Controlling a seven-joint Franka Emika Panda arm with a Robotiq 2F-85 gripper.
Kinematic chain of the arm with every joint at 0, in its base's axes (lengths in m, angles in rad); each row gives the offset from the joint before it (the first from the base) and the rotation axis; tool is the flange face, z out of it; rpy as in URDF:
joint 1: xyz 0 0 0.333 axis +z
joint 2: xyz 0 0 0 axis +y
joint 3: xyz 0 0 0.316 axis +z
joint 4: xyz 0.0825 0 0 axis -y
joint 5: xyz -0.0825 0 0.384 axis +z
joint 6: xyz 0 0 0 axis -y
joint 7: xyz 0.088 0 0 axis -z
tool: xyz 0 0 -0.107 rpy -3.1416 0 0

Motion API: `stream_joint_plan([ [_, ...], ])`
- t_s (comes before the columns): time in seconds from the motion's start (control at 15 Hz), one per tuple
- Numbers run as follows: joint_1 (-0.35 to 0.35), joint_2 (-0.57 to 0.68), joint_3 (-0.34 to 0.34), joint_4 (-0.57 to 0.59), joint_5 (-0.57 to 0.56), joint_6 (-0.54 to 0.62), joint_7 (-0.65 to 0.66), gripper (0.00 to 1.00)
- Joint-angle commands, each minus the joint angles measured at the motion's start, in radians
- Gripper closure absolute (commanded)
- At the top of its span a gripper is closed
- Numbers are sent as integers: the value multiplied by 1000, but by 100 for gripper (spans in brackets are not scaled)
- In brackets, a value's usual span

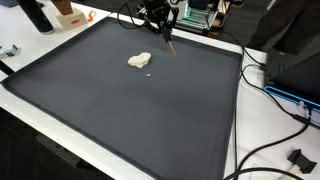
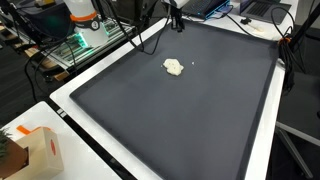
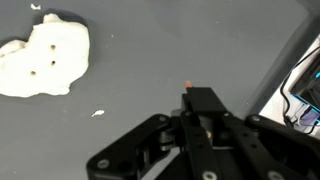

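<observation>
The hand (image 3: 201, 112), clamped shut on a thin stick (image 1: 170, 43) to the right of the dough (image 3: 42, 58), does best holding it upright and moving gently.

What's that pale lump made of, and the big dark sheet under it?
Lump: likely soft dough or putty; matte cream, uneven edge, small poked holes. Sheet: probably rubber or foam; matte dark grey, flat, no shine.
</observation>
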Motion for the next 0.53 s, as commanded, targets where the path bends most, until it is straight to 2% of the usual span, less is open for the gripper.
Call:
stream_joint_plan([
  [0.0,-29,62,35,6,-26,29,-24,97],
  [0.47,-45,61,35,68,-41,28,-24,97],
])
